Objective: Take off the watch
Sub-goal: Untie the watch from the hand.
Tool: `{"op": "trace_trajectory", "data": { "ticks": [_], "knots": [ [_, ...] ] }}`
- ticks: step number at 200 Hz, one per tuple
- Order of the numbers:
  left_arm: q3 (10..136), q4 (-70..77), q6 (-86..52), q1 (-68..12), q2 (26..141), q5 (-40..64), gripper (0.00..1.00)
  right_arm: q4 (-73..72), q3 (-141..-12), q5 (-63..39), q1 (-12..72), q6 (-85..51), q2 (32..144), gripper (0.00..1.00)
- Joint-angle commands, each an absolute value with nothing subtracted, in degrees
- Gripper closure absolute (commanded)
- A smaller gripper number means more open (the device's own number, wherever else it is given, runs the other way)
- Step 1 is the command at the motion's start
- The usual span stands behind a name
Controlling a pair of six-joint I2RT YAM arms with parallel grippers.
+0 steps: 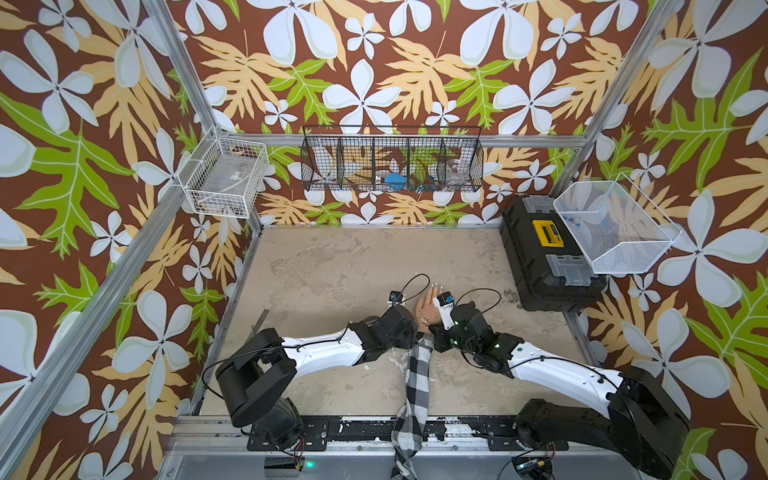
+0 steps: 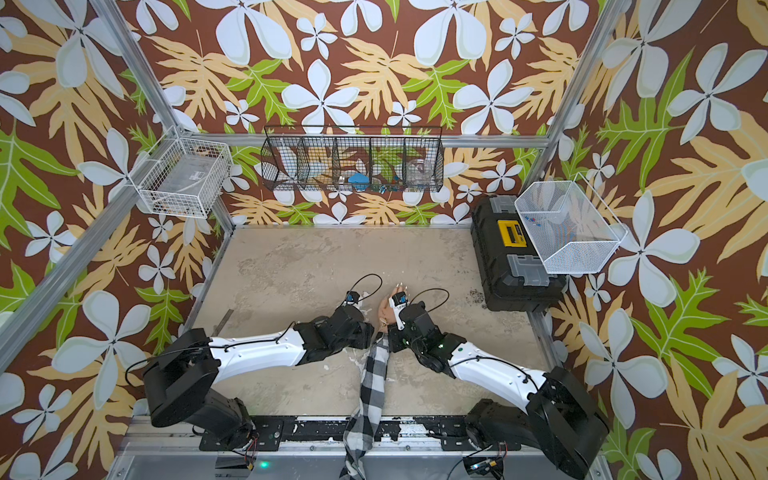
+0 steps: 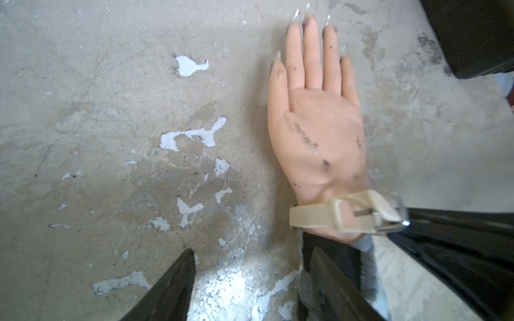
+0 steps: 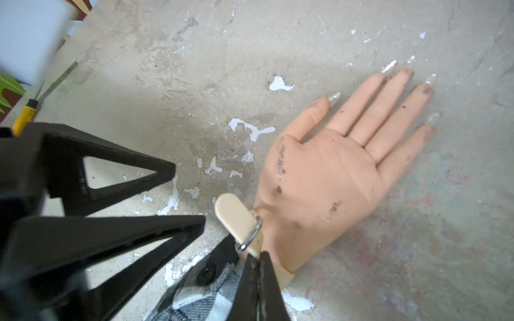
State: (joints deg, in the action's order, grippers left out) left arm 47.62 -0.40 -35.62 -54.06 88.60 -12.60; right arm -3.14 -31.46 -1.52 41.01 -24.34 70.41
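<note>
Scuffed beige tabletop (image 1: pixel 332 266), loud floral walls (image 1: pixel 374 62). Nearest, plaid sleeve (image 1: pixel 417 374). Then right gripper (image 4: pixel 258 257), clamped tight on the watch (image 3: pixel 311 216) strap by the buckle (image 4: pixel 251 236). Just beside, left gripper (image 4: pixel 189 193), jaws apart, empty. Not off yet though: wrapped round the wrist of the mannequin hand (image 4: pixel 328 178), strap tip poking loose. Looks maybe halfway; unthreading the buckle and sliding off left to do.

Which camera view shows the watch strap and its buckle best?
The left wrist view: the watch strap and buckle lie across the mannequin wrist, unhidden. The right wrist view shows only the strap end and buckle ring at the right gripper. In both top views it is tiny.
</note>
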Motion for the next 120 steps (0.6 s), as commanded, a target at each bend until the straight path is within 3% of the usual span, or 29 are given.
{"op": "trace_trajectory", "data": {
  "ticks": [1,54,120],
  "knots": [
    [47.77,2.95,-34.66,-53.96,87.89,-8.77,0.32,-6.70,-31.23,-1.92,41.11,-24.43,71.08,1.00],
    [47.81,6.30,-34.20,-54.70,90.22,-4.59,0.32,-7.92,-30.64,-2.46,41.13,-25.04,71.81,1.00],
    [49.89,6.51,-35.19,-55.29,93.92,-7.44,0.32,-8.25,-30.40,-2.63,41.09,-25.11,71.47,1.00]
  ]
}}
